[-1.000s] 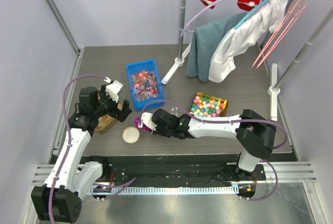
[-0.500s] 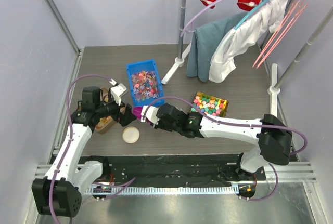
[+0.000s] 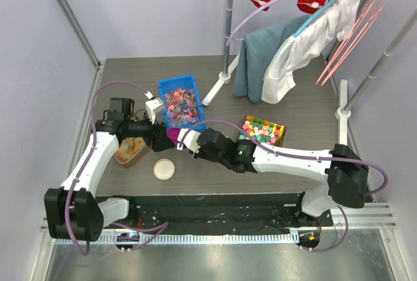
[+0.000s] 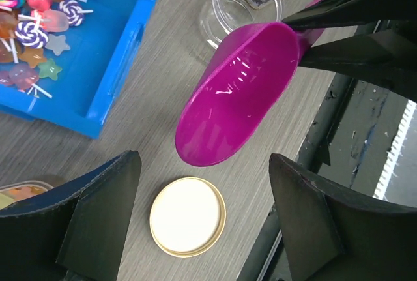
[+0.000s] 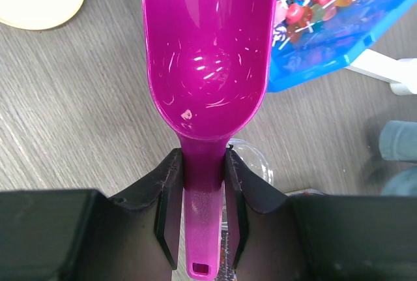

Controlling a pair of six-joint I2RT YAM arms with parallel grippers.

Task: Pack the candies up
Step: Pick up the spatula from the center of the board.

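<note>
1. We see the right gripper clamped on the narrow handle of a magenta scoop, 1 finger on each side. Gripping close to the bowl still leaves the whole bowl free to dig.
2. The scoop is empty, its glossy bowl bare. It hangs above the table with its bowl end aimed toward the open left gripper.
3. The candies lie in the blue bin, a loose heap of red, pink, blue and yellow pieces, several on small sticks. None is in the scoop or, as far as we can see, in the jar.
4. The left gripper has its 2 fingers spread wide with nothing between them. It hovers just beside the scoop on the bin's near side. We guess it is placed to help with the bin or the scoop, though we cannot tell which.
5. A clear jar stands open beyond the scoop, near the bin. Its cream lid lies flat on the table apart from it, so the mouth is free to receive a pour.
6. The risk we see is crowding: both arms meet at 1 small spot, and a tilted scoop could spill sweets short of the jar.
</note>
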